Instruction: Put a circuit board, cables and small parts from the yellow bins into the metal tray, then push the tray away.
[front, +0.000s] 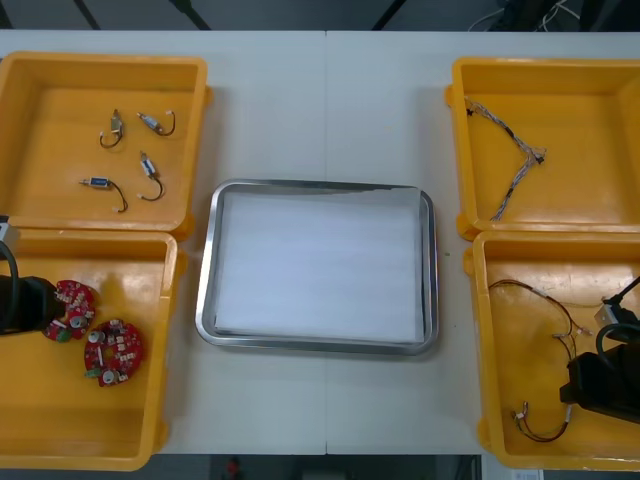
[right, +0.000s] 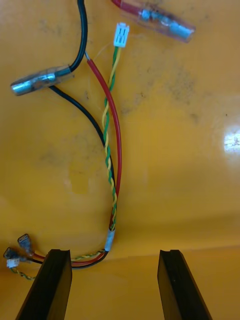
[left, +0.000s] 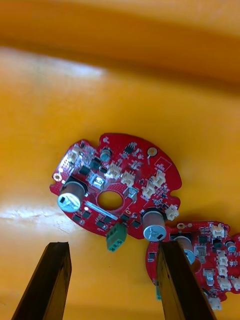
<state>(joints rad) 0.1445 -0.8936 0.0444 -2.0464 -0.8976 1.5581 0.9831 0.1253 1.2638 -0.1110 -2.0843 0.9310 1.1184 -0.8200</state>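
Observation:
My left gripper hangs in the near left yellow bin, open, just short of two round red circuit boards. In the left wrist view the nearer board lies just beyond the fingertips, and the second board lies partly behind one finger. My right gripper is low in the near right yellow bin, open over a cable of red and black wires with a twisted yellow and green pair. The cable's bend passes between the gripper fingers. The metal tray, white inside, lies at the table's centre.
The far left yellow bin holds several small metal parts. A twisted blue and white cable lies in the far right yellow bin. Clear-sleeved connectors lie on the bin floor beyond my right fingers.

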